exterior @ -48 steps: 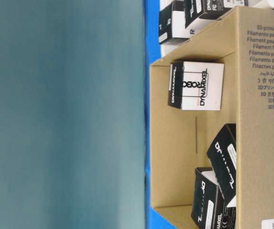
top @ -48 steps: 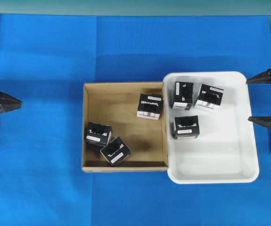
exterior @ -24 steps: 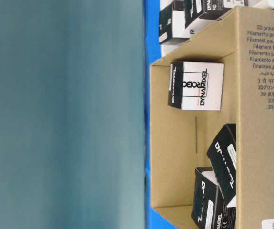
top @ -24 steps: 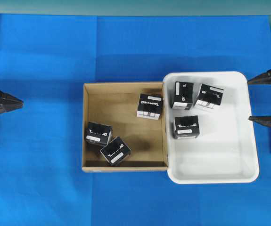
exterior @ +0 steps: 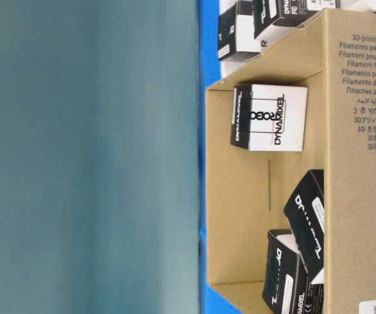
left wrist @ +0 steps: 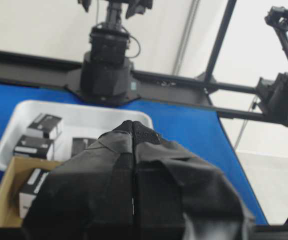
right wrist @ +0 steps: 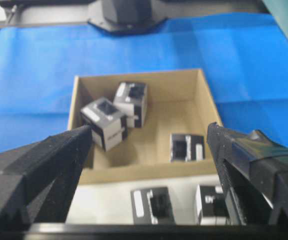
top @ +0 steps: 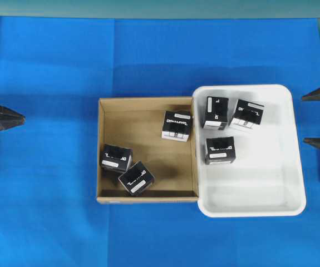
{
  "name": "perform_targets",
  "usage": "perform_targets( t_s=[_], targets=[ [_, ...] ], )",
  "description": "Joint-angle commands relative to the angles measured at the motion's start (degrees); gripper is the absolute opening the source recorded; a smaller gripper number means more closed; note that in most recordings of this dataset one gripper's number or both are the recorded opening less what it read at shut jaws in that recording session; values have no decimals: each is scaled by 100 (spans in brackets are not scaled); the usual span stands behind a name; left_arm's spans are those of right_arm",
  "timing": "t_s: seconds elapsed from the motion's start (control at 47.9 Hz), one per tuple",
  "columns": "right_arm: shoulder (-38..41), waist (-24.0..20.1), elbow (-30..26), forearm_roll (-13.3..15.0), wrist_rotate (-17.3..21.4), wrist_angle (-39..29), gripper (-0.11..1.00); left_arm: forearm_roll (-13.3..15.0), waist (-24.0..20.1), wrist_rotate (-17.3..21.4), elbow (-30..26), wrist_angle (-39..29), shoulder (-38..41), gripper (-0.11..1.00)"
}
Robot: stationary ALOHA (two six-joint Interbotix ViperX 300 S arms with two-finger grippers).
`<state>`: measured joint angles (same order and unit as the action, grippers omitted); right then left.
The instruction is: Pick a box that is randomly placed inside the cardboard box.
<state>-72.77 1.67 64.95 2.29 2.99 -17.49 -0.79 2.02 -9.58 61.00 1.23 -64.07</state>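
The cardboard box [top: 100,150] sits mid-table on the blue cloth. Three black boxes lie in it: one at the far right corner [top: 177,125], two touching near the front left [top: 116,158] [top: 136,178]. My left gripper [top: 21,118] hovers well left of the carton, its taped fingers pressed together with nothing between them [left wrist: 133,125]. My right gripper [top: 305,120] is at the right edge beyond the tray, jaws wide apart and empty. In the right wrist view this gripper [right wrist: 149,132] frames the carton [right wrist: 211,105] from a distance.
A white plastic tray [top: 260,189] touches the carton's right wall and holds three more black boxes [top: 216,112] [top: 247,114] [top: 220,150]. The table-level view shows the carton's printed wall [exterior: 364,131] and a box inside [exterior: 269,118].
My right gripper has drawn back a little to the right, away from the tray, still wide open. The left gripper and all boxes have stayed put.
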Motion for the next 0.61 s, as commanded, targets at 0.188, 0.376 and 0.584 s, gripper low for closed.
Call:
perform_targets(
  t_s=[0.188,0.376,0.584],
  targets=[
    [-70,18,97,-141,88,-861,99,-18,9,9,-132,62,-18,-7],
    [-176,18,88,-123,26,-308,99,-18,26,0,-105,26,0,-7],
    [-167,18,105,-123,35,167,99,-18,35,9,-105,35,-18,-7]
  ],
)
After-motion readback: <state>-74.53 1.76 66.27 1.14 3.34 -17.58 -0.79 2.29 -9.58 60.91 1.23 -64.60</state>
